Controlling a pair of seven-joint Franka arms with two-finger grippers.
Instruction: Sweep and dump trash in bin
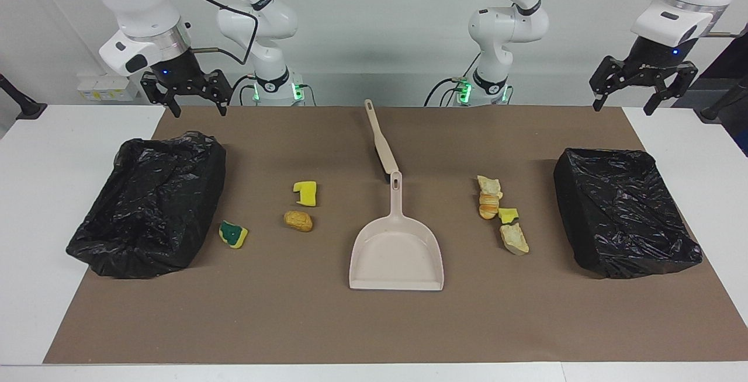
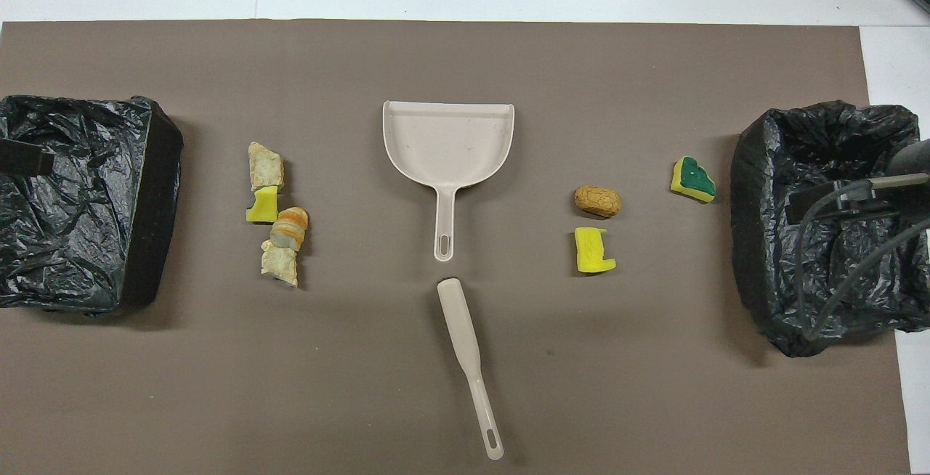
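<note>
Facing view: right gripper (image 1: 184, 94) and left gripper (image 1: 641, 85) raised over the mat's (image 1: 327, 323) robot-side corners, fingers spread, empty. Dustpan (image 1: 396, 253) mid-mat, brush (image 1: 381, 143) nearer the robots.

Overhead view: trash in two clusters, bread pieces (image 2: 275, 213) and sponges with a potato (image 2: 597, 201), between dustpan and the bag-lined bins (image 2: 821, 228) at the mat's ends.

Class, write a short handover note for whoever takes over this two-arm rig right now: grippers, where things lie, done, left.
Left gripper: open, raised by its bin, waiting.
Right gripper: open, raised by its bin.
Dustpan and brush lie mid-table, untouched.
Trash: four scraps toward the left arm's end, three toward the right arm's.
Done: nothing.
Left: sweep everything, dump in bin.
</note>
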